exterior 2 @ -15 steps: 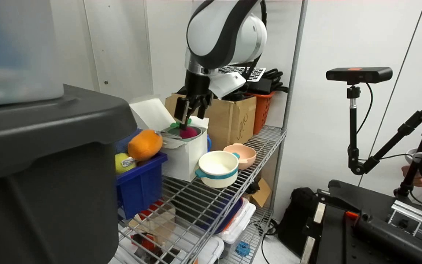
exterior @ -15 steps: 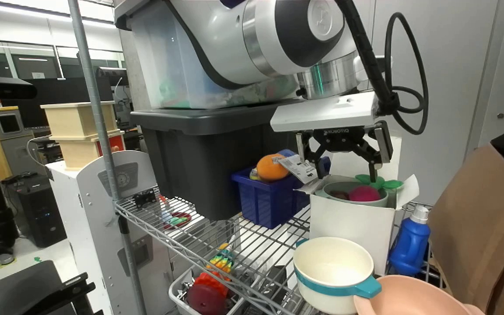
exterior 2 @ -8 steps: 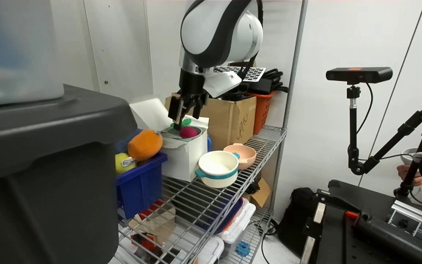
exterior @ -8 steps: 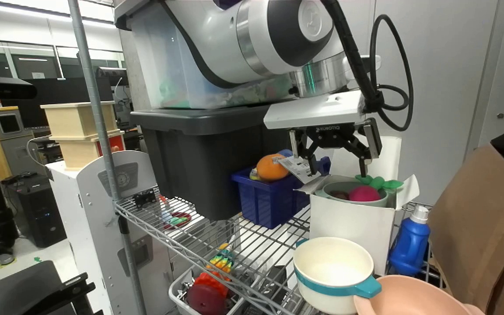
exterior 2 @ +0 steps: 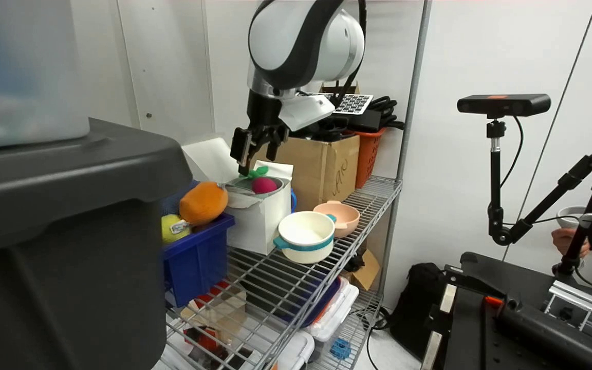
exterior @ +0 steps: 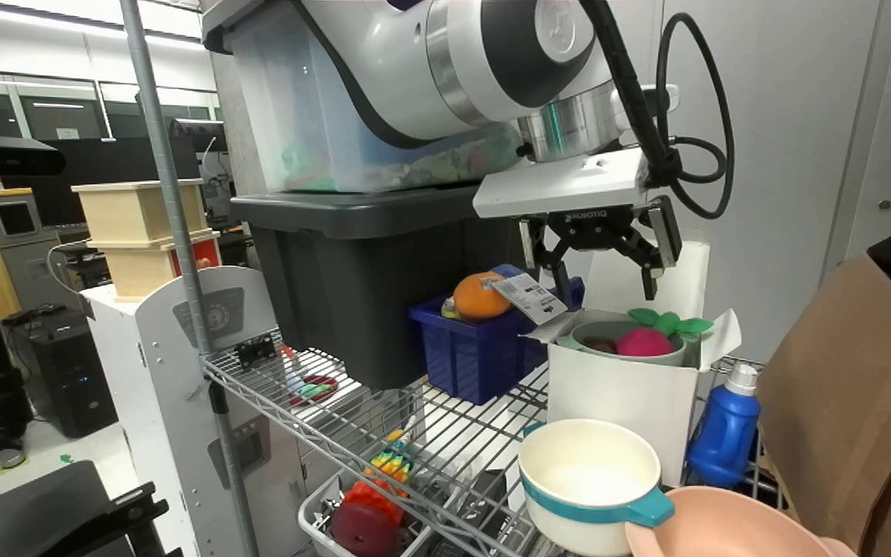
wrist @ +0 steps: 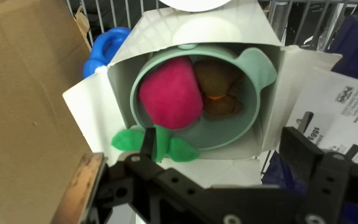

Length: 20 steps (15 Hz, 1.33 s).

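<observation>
My gripper (exterior: 608,292) hangs with its fingers spread and nothing between them, above an open white box (exterior: 619,402) in both exterior views. Inside that box sits a pale green bowl (wrist: 222,132). A round magenta plush (wrist: 172,93) with green leaves (wrist: 182,150) lies in the bowl, its leaves over the rim. Beside it is a brown plush (wrist: 214,79). In the wrist view one fingertip overlaps the leaves, but exterior views show the gripper higher, apart from them. The other finger appears over a printed white card (wrist: 356,112) by the box flap.
A blue bin (exterior: 476,360) with an orange plush (exterior: 479,297) stands by a dark lidded tote (exterior: 337,302). In front are a cream bowl (exterior: 592,472) and a peach bowl (exterior: 732,526). A blue bottle (exterior: 724,433) and cardboard box (exterior: 848,394) flank the white box. A shelf post (exterior 2: 410,108) rises behind.
My gripper has barely moved, staying open. The box and its contents have not moved. In the background, a hand with a white bowl has shifted left.
</observation>
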Available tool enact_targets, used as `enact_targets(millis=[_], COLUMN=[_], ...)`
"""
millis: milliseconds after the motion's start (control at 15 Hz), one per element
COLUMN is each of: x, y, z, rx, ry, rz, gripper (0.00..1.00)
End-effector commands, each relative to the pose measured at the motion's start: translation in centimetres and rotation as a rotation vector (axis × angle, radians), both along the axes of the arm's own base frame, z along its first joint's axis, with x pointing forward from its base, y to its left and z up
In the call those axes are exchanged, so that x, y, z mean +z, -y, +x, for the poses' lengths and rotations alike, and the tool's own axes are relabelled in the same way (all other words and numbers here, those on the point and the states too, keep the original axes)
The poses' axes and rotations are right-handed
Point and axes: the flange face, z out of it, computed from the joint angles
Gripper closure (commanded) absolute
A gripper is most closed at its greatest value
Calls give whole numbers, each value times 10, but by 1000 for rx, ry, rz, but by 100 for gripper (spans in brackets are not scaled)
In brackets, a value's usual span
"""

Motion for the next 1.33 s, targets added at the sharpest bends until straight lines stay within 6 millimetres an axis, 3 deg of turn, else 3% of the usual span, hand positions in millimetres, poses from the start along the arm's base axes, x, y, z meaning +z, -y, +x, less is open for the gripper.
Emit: enact_targets(millis=[0,1267], x=[0,-30], y=[3,21], z=[11,32], rx=[-24,-85], ry=[16,20], rz=[-6,-11], gripper=[0,0])
